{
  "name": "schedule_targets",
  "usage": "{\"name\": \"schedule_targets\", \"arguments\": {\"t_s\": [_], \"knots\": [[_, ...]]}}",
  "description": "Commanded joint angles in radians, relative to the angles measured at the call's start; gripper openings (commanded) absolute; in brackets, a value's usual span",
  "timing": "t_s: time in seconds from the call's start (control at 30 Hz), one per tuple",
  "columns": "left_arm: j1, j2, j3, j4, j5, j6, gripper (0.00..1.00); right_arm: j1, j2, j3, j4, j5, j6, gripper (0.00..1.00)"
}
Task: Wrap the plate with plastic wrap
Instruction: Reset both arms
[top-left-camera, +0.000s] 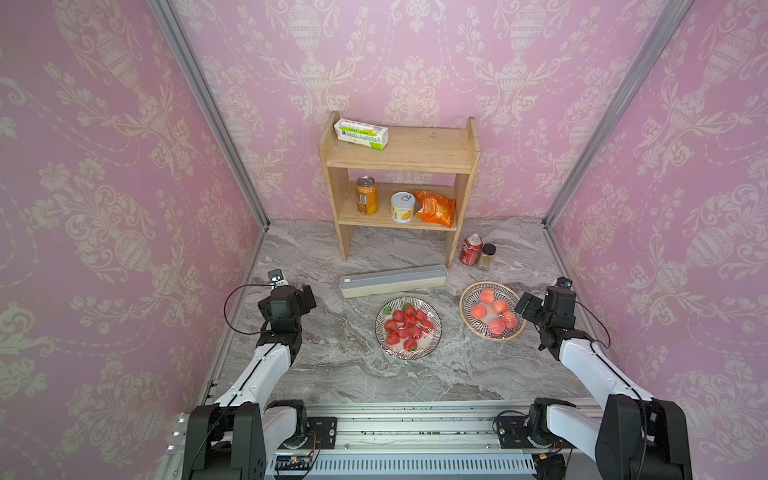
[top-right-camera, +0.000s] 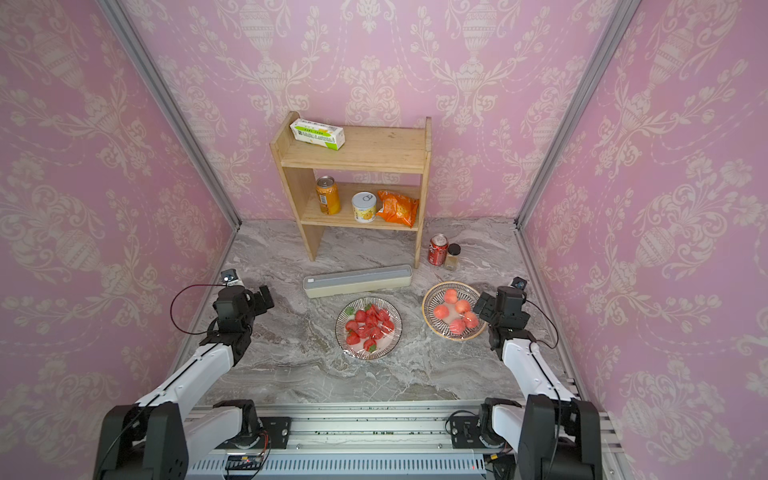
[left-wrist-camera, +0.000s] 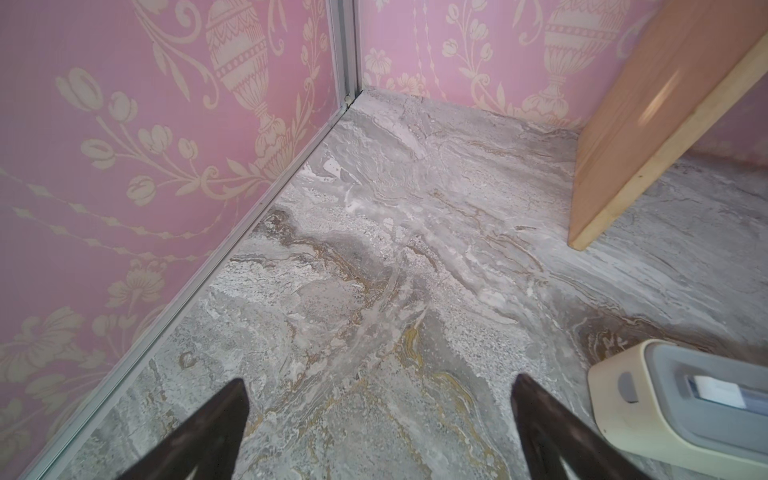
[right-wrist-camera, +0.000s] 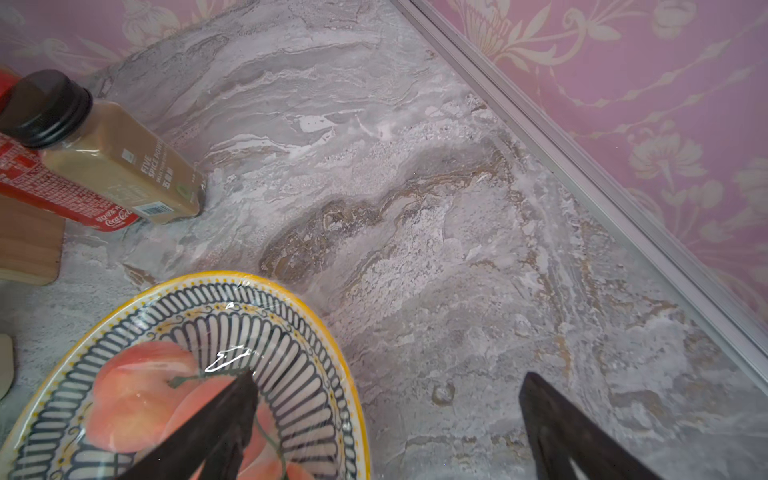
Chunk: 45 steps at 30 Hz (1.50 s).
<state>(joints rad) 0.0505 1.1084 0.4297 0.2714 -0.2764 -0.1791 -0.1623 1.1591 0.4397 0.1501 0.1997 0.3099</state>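
Two patterned plates sit on the marble table in both top views. The middle plate (top-left-camera: 436, 328) (top-right-camera: 397, 328) holds strawberries under glossy film (top-left-camera: 399, 353). The yellow-rimmed plate (top-left-camera: 467, 299) (top-right-camera: 430, 301) (right-wrist-camera: 291, 332) holds peaches, and clear plastic wrap (right-wrist-camera: 226, 357) glints over it. Behind them lies the cream dispenser box (top-left-camera: 393, 281) (top-right-camera: 358, 281) (left-wrist-camera: 681, 407) with its grey lid. My left gripper (top-left-camera: 309, 296) (top-right-camera: 264, 297) (left-wrist-camera: 379, 378) hangs open and empty, left of the box's end. My right gripper (top-left-camera: 524, 305) (top-right-camera: 484, 303) (right-wrist-camera: 388, 373) is open and empty, one finger above the peach plate's rim.
A wooden shelf (top-left-camera: 399, 158) stands at the back with a white-and-green carton (top-left-camera: 360, 134), an orange can (top-left-camera: 366, 195), a tin (top-left-camera: 403, 207) and a snack bag (top-left-camera: 434, 208). A cola can (top-left-camera: 471, 249) and spice jar (top-left-camera: 486, 256) (right-wrist-camera: 108, 162) stand beside it. Pink walls close both sides.
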Motion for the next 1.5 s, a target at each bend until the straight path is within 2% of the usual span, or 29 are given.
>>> {"name": "schedule_targets", "arguments": {"t_s": [0.0,0.13,0.37,0.53,0.7,0.8,0.9,0.93,1.03,1.1,1.17,1.2,1.27,1.33,1.47], "knots": [[0.011,0.023,-0.020,0.097,0.001,0.057,0.99,-0.004,0.069,-0.035,0.344,0.002,-0.087,1.00],[0.019,0.054,-0.054,0.141,0.034,0.062,0.99,0.000,0.142,-0.045,0.421,-0.027,-0.135,1.00],[0.035,0.140,-0.079,0.214,0.123,0.064,0.99,-0.001,0.083,-0.132,0.539,-0.122,-0.179,1.00],[0.037,0.222,-0.050,0.247,0.219,0.047,0.99,0.006,0.061,-0.180,0.606,-0.136,-0.105,1.00],[0.037,0.321,-0.082,0.523,0.319,0.064,0.99,0.036,0.153,-0.198,0.747,-0.103,-0.068,1.00],[0.037,0.351,-0.053,0.515,0.370,0.128,0.99,0.066,0.187,-0.211,0.802,-0.105,-0.108,1.00],[0.037,0.493,-0.102,0.741,0.354,0.119,0.99,0.076,0.210,-0.228,0.868,-0.130,-0.129,1.00],[0.038,0.560,-0.121,0.883,0.363,0.121,0.99,0.086,0.216,-0.229,0.874,-0.128,-0.138,1.00],[0.041,0.494,-0.136,0.796,0.357,0.122,0.99,0.115,0.245,-0.212,0.873,-0.122,-0.169,1.00],[0.041,0.547,-0.126,0.870,0.396,0.131,0.99,0.129,0.278,-0.193,0.866,-0.107,-0.182,1.00],[0.043,0.516,-0.081,0.736,0.376,0.123,0.99,0.158,0.337,-0.177,0.902,-0.050,-0.197,1.00],[0.042,0.512,-0.059,0.684,0.354,0.126,0.99,0.170,0.327,-0.158,0.845,-0.021,-0.201,1.00],[0.037,0.531,-0.072,0.742,0.344,0.127,0.99,0.184,0.329,-0.112,0.769,0.005,-0.207,1.00],[0.037,0.521,-0.071,0.720,0.330,0.122,0.99,0.206,0.331,-0.064,0.681,0.039,-0.219,1.00],[0.037,0.526,-0.075,0.740,0.327,0.121,0.99,0.206,0.331,-0.068,0.685,0.035,-0.221,1.00]]}}
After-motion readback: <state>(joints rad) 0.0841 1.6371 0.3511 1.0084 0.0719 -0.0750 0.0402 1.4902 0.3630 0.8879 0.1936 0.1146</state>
